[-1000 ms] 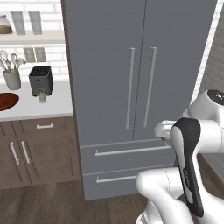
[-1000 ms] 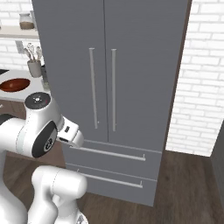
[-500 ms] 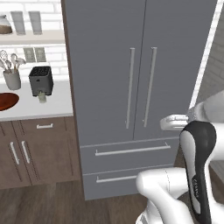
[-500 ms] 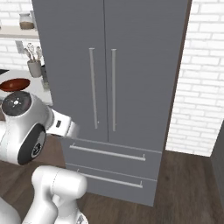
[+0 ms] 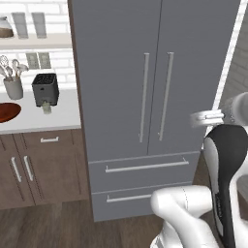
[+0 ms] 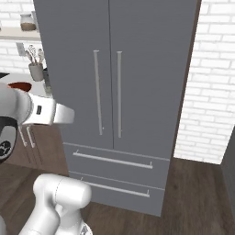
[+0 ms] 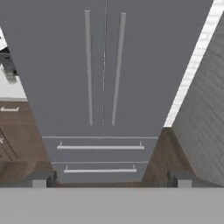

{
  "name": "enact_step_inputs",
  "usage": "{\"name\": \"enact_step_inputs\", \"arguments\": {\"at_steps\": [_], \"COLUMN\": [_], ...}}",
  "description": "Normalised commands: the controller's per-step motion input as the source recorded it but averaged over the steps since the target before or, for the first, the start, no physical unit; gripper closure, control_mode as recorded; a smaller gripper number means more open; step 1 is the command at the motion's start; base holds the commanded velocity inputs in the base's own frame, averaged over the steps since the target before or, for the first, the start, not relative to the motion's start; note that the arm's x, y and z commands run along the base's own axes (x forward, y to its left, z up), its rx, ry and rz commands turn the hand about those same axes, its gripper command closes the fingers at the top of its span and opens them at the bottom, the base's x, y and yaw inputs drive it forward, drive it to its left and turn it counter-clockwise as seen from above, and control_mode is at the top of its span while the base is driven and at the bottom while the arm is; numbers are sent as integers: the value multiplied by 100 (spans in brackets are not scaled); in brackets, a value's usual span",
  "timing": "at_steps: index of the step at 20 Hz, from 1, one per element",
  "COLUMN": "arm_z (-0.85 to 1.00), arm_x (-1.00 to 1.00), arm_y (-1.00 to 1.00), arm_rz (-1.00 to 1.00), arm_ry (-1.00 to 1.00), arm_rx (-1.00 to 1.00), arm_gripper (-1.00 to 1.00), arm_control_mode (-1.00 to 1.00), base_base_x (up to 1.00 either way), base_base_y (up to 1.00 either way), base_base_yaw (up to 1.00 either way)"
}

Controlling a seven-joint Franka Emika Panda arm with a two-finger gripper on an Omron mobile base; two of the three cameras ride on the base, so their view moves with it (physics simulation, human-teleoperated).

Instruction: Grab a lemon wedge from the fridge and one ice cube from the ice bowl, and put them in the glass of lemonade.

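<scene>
The gripper (image 7: 108, 178) is seen in the hand view with its two dark finger tips (image 7: 39, 179) set wide apart near the lower edge; nothing is held between the jaws. The jaws are aimed squarely at the fridge (image 7: 105, 65), which stands ahead of them and well apart from them.

To the left of the jaws, a white counter (image 5: 29, 116) is carried on brown wooden cabinets (image 5: 38, 164). At its far left edge the ice bowl (image 5: 7, 111) is located, a shallow reddish-brown wooden bowl cut off by the frame; its contents cannot be made out. Behind the bowl a grey utensil cup (image 5: 13, 88) is stood, with utensils in it. Further right a black toaster (image 5: 45, 89) is placed, and the glass of lemonade (image 5: 46, 107) is set just in front of it, touching or nearly touching its base. Above the counter, two tall greyish glasses (image 5: 29, 24) are kept on a shelf.

Directly ahead of the jaws, both upper doors of the fridge are closed, and the two vertical silver bar handles (image 5: 156, 97) are mounted side by side at the centre seam. The two lower drawers (image 5: 145, 181) are also shut. The lemon wedge cannot be seen behind the closed doors.

To the right of the jaws, a white brick wall (image 6: 206, 92) is positioned beside the fridge.
</scene>
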Motion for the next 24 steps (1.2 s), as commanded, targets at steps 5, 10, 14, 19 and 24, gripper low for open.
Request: {"name": "enact_step_inputs", "arguments": {"at_steps": [5,10,14,19,24], "arm_z": [7,-39,-54,-66,-29], "arm_x": [60,100,100,100,100], "arm_y": [-17,-40,-15,-5,-4], "arm_rz": [-20,-7,0,0,2], "arm_ry": [13,11,5,0,-5], "arm_rx": [-1,5,9,10,6], "arm_gripper": [-100,-100,-100,-100,-100], "arm_control_mode": [-100,-100,-100,-100,-100], "base_base_x": [0,0,0,0,0], "base_base_y": [0,0,0,0,0], "base_base_yaw": [0,0,0,0,0]}}
